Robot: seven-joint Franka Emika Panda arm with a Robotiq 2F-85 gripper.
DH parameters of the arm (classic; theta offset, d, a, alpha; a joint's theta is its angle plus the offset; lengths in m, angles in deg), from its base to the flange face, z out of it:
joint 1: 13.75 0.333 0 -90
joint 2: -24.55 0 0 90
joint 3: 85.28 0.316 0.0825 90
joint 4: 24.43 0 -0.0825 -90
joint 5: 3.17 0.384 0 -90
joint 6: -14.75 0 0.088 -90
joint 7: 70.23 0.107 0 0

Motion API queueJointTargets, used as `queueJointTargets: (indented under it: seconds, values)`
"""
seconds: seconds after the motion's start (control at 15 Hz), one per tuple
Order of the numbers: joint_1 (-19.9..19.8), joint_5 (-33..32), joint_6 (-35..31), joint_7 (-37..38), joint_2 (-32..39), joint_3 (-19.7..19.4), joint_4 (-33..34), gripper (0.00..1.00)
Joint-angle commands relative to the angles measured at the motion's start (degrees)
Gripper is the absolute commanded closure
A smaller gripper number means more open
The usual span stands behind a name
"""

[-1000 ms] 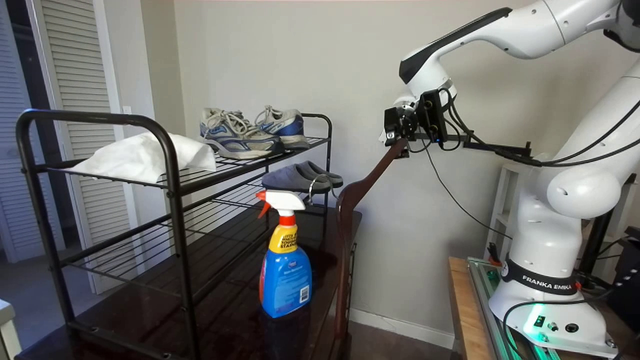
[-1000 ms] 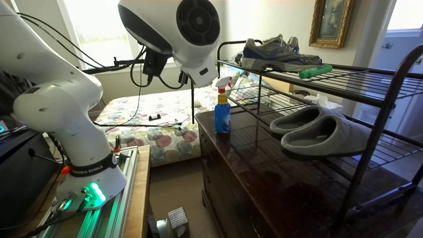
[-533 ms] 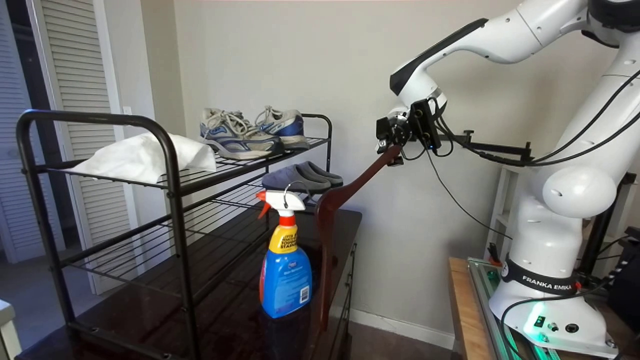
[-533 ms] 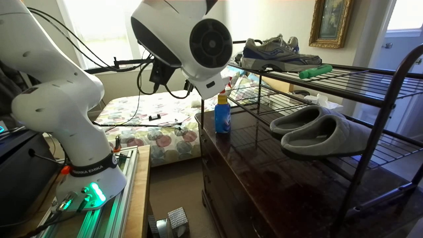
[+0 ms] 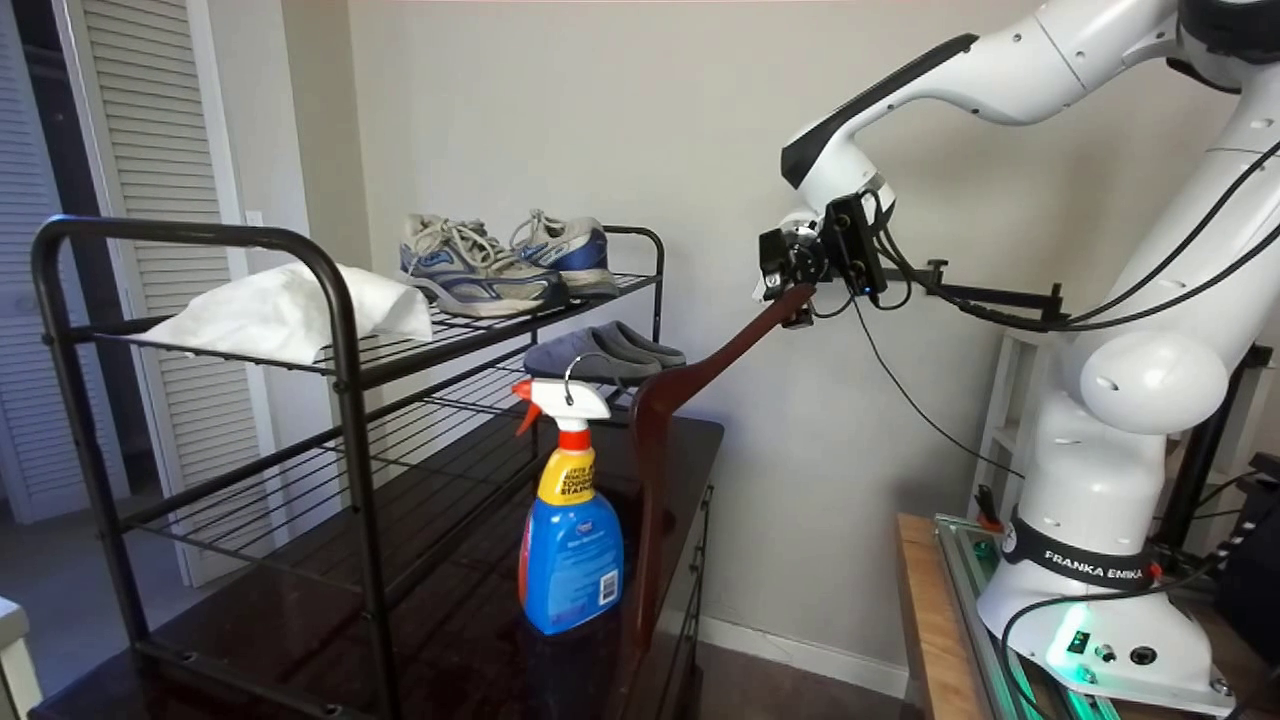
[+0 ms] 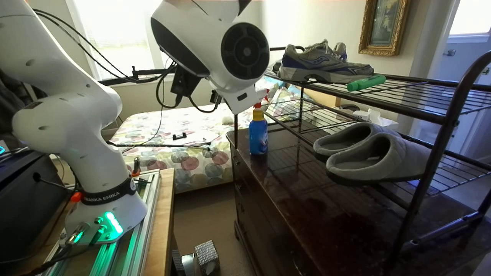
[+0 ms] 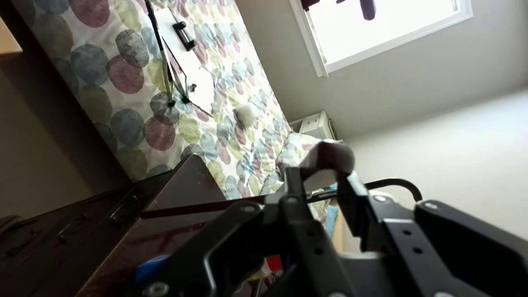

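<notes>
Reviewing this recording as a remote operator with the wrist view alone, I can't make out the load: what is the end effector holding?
Observer: A hanger. In an exterior view the end effector is shut on one of its ends, and the other hangs down.
Operator: What stands on the dresser?
Observer: A spray bottle, upright beside the rack.
Operator: And what is up on that?
Observer: Sneakers, on its top shelf, in both exterior views.
</notes>
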Motion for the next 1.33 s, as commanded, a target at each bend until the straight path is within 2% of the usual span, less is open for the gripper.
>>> queueJointTargets:
  seconds: [0.0, 0.2, 0.33, 0.67, 1.07, 1.27]
  values:
    - [-1.19, 1.15, 7.80, -2.79, -2.54, 0.21, 0.57, 0.93]
    - [-1.52, 1.26, 13.54, -5.36, -3.33, 0.06, 1.28, 0.93]
    - [-2.28, 2.38, 14.81, -5.73, -4.01, 0.18, 1.10, 0.93]
    - [-4.12, 6.14, 13.45, -5.18, -4.97, 0.66, 0.24, 0.93]
    - [-4.52, 7.09, 12.34, -4.52, -5.30, 2.07, -0.59, 0.93]
    - [-4.72, 9.48, 8.38, -4.84, -6.42, 3.41, -2.46, 0.93]
